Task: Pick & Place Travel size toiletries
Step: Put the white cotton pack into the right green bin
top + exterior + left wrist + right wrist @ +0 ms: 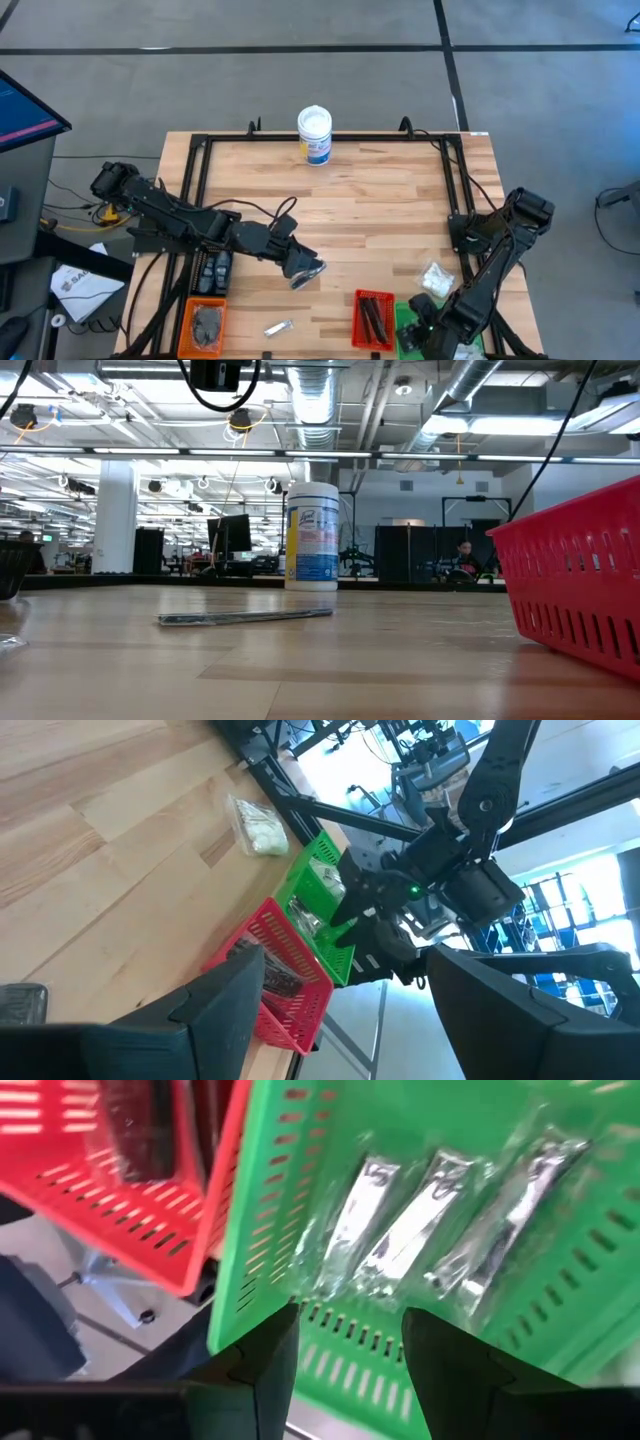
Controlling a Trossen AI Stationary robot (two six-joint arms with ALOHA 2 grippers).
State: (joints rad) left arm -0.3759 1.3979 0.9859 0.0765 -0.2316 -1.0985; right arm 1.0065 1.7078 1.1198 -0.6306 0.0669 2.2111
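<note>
Green tray (520, 1280) plastic fills the space just past the right end effector (350, 1350), whose fingers stand spread and empty above three silvery packets (440, 1220) lying inside. Beside it sits the red tray (130, 1170). Farther off, the left end effector (303, 268) hovers spread over the table (380, 210); a silver packet (278, 327) and clear packet (435, 278) remain loose. Lifting carelessly might snag the tray wall.

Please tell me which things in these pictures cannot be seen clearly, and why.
- Orange tray contents, high view: a grey heap, too small to identify.
- Red tray, low view: cut off by the picture's edge; its wall hides what is inside.
- Green tray, high view: mostly covered by the right gripper.
- Silvery packets, right wrist view: blurred; the exact item is unclear.
</note>
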